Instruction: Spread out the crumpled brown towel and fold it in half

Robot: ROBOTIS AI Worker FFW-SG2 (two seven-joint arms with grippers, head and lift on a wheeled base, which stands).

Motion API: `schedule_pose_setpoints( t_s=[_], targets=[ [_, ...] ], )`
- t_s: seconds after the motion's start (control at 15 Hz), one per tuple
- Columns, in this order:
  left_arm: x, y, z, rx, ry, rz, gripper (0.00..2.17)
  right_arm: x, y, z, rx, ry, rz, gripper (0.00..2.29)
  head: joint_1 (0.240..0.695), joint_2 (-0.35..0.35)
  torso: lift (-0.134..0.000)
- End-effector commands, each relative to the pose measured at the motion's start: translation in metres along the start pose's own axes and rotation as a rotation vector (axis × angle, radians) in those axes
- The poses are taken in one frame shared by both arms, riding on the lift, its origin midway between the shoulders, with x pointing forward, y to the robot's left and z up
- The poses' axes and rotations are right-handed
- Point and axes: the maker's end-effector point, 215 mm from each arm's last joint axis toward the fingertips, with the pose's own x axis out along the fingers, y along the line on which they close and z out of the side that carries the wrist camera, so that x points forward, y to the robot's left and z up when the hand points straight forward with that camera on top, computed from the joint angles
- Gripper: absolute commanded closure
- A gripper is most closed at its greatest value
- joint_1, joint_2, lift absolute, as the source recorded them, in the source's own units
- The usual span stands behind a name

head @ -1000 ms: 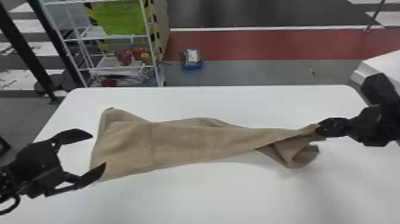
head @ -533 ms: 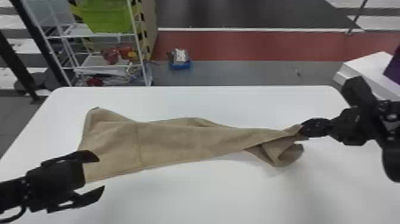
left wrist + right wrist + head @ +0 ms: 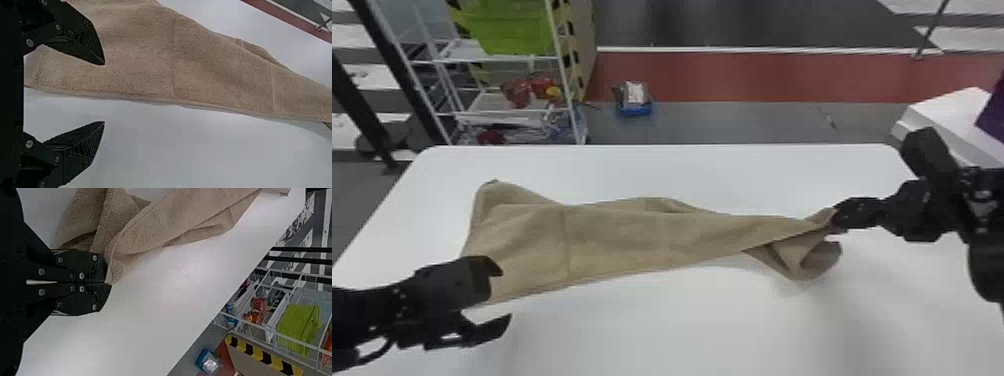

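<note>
Left hand (image 3: 104, 93): released
Right hand (image 3: 109, 283): grasping brown towel (image 3: 632, 235) by one end
Towel: on bench (image 3: 682, 325) between hands, partly spread
Remaining: bunching near right hand, then the fold

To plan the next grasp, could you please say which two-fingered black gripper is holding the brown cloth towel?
The right gripper, its fingers shut on one end of the towel; the left gripper stands open near the other.
</note>
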Motion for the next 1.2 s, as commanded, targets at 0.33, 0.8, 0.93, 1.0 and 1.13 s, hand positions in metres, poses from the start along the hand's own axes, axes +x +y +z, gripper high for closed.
schedule_pose_setpoints(
  t_s=[0.33, 0.8, 0.93, 1.0, 1.13],
  targets=[
    [0.022, 0.007, -0.01, -0.023, 0.032, -0.025, 0.42, -0.003, -0.003, -0.002, 0.007, -0.001, -0.006, 1.91, 0.695, 0.019, -0.134],
    [0.024, 0.016, -0.015, -0.057, 0.045, -0.023, 0.72, -0.003, -0.004, -0.001, 0.006, -0.003, -0.007, 1.91, 0.695, 0.024, -0.134],
    [0.024, 0.017, -0.018, -0.062, 0.053, -0.038, 0.73, -0.003, -0.004, -0.002, 0.008, -0.003, -0.007, 1.91, 0.695, 0.027, -0.134],
    [0.025, 0.016, -0.022, -0.072, 0.061, -0.044, 0.73, -0.003, -0.004, -0.002, 0.008, -0.003, -0.007, 1.91, 0.695, 0.027, -0.134],
    [0.021, 0.029, -0.032, -0.151, 0.073, 0.005, 1.63, -0.005, -0.007, -0.001, 0.01, -0.008, -0.011, 1.91, 0.695, 0.031, -0.134]
  ],
)
